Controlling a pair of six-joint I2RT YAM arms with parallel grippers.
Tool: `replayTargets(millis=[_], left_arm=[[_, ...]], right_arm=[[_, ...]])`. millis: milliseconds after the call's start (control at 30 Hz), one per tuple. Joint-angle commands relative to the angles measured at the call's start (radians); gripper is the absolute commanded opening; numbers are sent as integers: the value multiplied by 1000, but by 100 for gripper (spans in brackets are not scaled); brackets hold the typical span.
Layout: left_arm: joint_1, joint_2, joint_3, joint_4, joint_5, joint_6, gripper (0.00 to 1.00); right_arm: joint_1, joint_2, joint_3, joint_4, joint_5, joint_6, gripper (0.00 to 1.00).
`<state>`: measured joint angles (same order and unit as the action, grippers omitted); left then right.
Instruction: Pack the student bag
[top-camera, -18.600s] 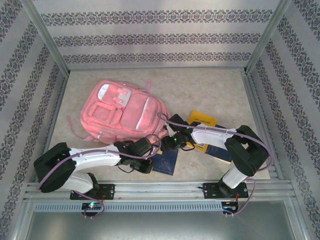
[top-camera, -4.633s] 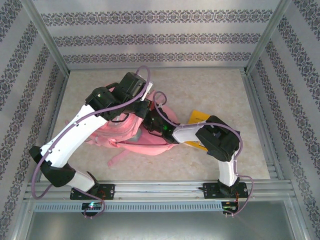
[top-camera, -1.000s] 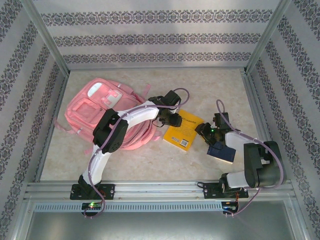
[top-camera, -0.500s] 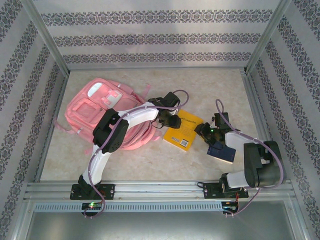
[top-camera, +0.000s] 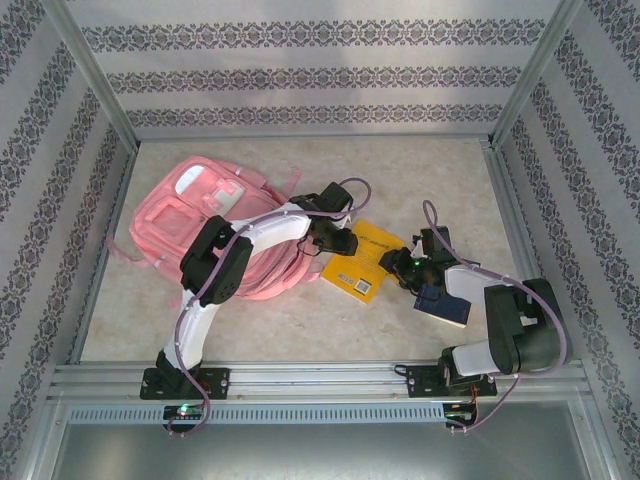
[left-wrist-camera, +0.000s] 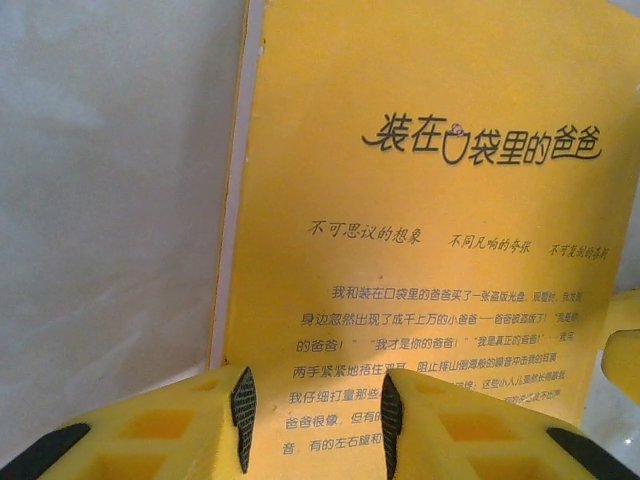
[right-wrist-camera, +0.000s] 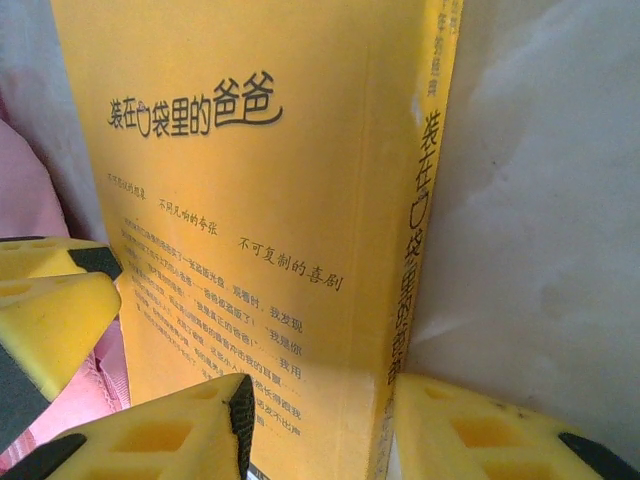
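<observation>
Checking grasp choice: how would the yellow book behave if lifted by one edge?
The yellow book looks like a fairly thin softcover, so it would probably sag or fan open from an edge pinch. Its smooth cover may slide on the table when pushed. Lying flat, it is unlikely to roll or tip.

Bright even light, soft shadows (wrist views slightly blurred)

From above: a yellow book (top-camera: 358, 262) lies flat mid-table (top-camera: 420, 180). My left gripper (top-camera: 335, 240) meets its left edge and my right gripper (top-camera: 400, 265) its right edge. The pink student bag (top-camera: 190, 225) lies left, and a dark blue book (top-camera: 445, 305) lies right.
</observation>
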<state>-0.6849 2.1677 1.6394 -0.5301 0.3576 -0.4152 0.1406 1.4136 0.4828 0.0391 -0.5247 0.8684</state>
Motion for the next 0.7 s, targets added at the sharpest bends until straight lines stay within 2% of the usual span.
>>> replayTargets(millis=[0, 267, 500, 667], left_arm=[[10, -51, -35, -10, -5, 33, 40], [32, -100, -53, 9, -17, 37, 43], [42, -39, -17, -29, -47, 48, 45], [42, 6, 8, -36, -21, 48, 45]], right_arm=[[11, 20, -11, 5, 9, -6, 42], [14, 11, 0, -39, 54, -26, 40], [17, 28, 8, -39, 46, -27, 40], [17, 48, 10, -23, 28, -22, 40]])
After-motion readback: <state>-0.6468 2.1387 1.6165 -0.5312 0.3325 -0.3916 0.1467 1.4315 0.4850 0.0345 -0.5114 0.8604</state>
